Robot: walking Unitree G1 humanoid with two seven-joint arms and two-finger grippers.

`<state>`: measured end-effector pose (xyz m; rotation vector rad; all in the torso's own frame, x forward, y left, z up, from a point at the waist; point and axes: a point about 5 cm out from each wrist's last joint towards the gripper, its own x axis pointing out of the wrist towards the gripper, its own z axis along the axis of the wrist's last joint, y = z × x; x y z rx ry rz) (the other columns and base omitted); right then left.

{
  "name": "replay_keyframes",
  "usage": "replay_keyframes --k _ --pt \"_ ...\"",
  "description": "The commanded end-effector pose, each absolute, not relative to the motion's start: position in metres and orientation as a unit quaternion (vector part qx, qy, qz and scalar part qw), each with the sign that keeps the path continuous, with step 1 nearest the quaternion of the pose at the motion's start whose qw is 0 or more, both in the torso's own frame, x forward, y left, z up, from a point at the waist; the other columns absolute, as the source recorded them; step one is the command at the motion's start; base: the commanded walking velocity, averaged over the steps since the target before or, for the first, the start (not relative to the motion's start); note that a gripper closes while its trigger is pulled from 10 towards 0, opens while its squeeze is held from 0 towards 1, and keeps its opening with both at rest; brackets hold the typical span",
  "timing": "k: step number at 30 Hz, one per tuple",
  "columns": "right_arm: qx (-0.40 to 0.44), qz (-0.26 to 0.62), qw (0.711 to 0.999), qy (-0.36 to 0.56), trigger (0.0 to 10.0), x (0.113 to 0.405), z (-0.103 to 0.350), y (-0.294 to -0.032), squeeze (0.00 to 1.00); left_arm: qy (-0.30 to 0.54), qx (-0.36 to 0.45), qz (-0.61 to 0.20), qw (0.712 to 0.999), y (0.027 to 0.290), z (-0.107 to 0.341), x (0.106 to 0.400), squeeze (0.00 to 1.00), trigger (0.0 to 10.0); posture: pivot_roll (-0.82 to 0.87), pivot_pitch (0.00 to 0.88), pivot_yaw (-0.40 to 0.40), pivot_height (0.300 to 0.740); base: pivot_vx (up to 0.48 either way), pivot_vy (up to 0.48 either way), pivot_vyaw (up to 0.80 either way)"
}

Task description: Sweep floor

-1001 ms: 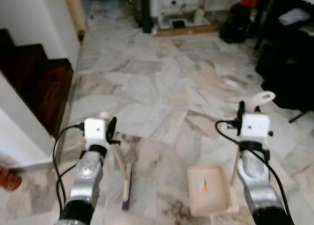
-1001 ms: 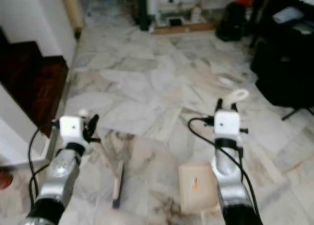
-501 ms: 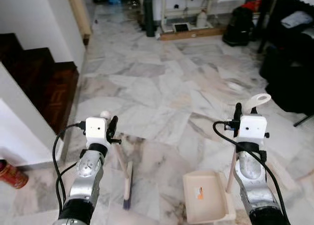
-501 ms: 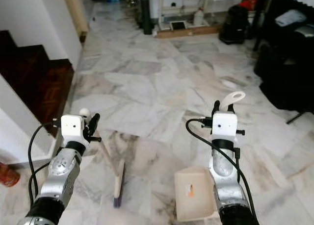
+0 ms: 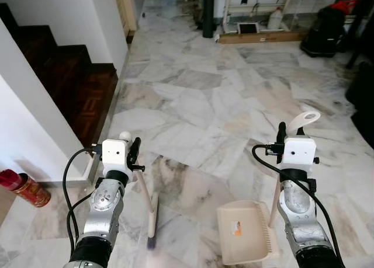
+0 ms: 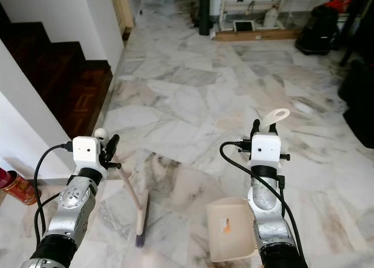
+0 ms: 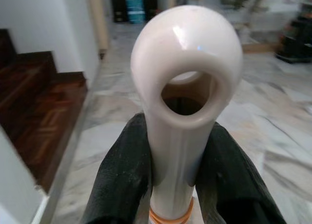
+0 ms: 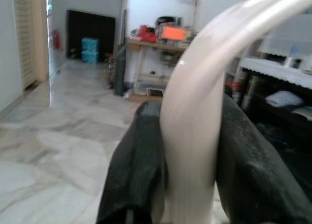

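Note:
My left gripper [image 5: 132, 153] is shut on the cream handle of a small broom [image 5: 147, 202], whose dark bristle head rests on the marble floor between my arms. In the left wrist view the black fingers [image 7: 122, 185] clamp the broom handle [image 7: 183, 112] just below its hanging loop. My right gripper [image 5: 283, 134] is shut on the upright handle of a cream dustpan [image 5: 242, 232], which lies flat on the floor by my right arm. The right wrist view has the dustpan handle [image 8: 195, 131] pinched between both fingers.
Dark wooden stairs [image 5: 64, 75] and a white wall [image 5: 29, 128] stand to my left, with a red can [image 5: 26, 187] at the wall's foot. Black bags [image 5: 325, 30], shelving and a black furniture piece [image 5: 362, 98] lie far ahead and to the right. Open marble floor [image 5: 198, 104] stretches ahead.
The camera has turned left and the blur has cleared: the stairs and the red can show more. Both grippers still hold the broom and the dustpan as before.

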<state>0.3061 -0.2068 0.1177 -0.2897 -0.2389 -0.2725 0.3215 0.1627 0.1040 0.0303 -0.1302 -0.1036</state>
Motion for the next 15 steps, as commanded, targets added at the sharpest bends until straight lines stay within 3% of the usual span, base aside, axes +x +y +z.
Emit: replay_keyframes --k 1,6,15 --pt "-0.149 -0.116 0.97 -0.153 10.0 0.3106 0.1328 -0.1953 0.0 -0.085 0.027 -0.041 0.995 0.1721 0.1141 0.3221 0.0 10.0 -0.02 0.062 0.058 0.74 0.349 0.0 0.0" --pt "-0.152 -0.112 0.97 -0.155 10.0 0.3109 0.1332 -0.1943 0.0 -0.085 0.028 -0.039 0.995 0.1727 0.1143 0.3223 0.0 10.0 -0.02 0.062 0.057 0.74 0.349 0.0 0.44" --pt "-0.141 -0.113 0.971 -0.159 10.0 0.3116 0.1346 -0.1933 0.0 -0.084 0.027 -0.038 0.995 0.1733 0.1137 0.3223 0.0 10.0 -0.02 0.064 0.056 0.74 0.353 0.0 0.0"
